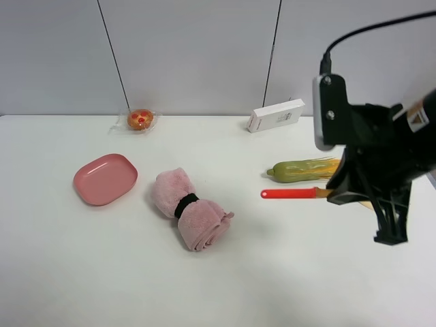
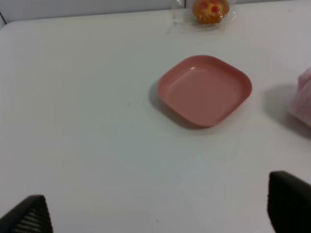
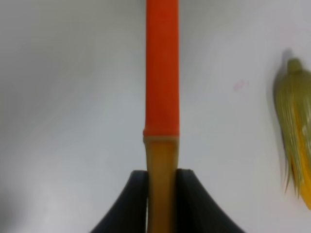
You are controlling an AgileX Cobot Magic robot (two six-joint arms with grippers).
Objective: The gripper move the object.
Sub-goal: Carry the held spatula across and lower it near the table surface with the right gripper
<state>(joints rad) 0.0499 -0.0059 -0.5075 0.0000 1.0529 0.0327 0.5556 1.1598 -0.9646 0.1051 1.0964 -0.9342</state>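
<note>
**A:** Right gripper [image 1: 334, 194], state of the fingers?

**B:** The dark fingers [image 3: 137, 194] are drawn in narrow and pressed on both sides of the pale yellow neck of a small toy spatula [image 1: 289, 193] with a red-orange handle. The blade end is hidden behind the black arm.

**A:** Position of the toy spatula [image 3: 162, 73]?

**B:** It is held level at the right of the white table [image 1: 272, 279], as seen from the high camera. The handle is pointed left, toward a rolled pink towel bound with a black band [image 1: 191, 208]. A green-and-yellow toy corn cob [image 1: 303, 169] is laid just behind it, apart from it. The handle is clear of the table.

**A:** Left gripper [image 2: 158, 208]?

**B:** Only two dark fingertips [image 2: 29, 216] are seen in the wrist view. They are spread wide over bare table and nothing is held.

**A:** Other items noted?

**B:** A pink rounded-square plastic plate [image 1: 105, 178] is set left of the towel. It is also seen ahead of the left gripper [image 2: 204, 90], and nothing is seen in it. A small round pastry with red spots in a clear wrapper [image 1: 140, 120] is placed at the back edge, near the wall. A white rectangular box [image 1: 276, 114] is placed at the back, behind the corn cob [image 3: 294, 126].
</note>
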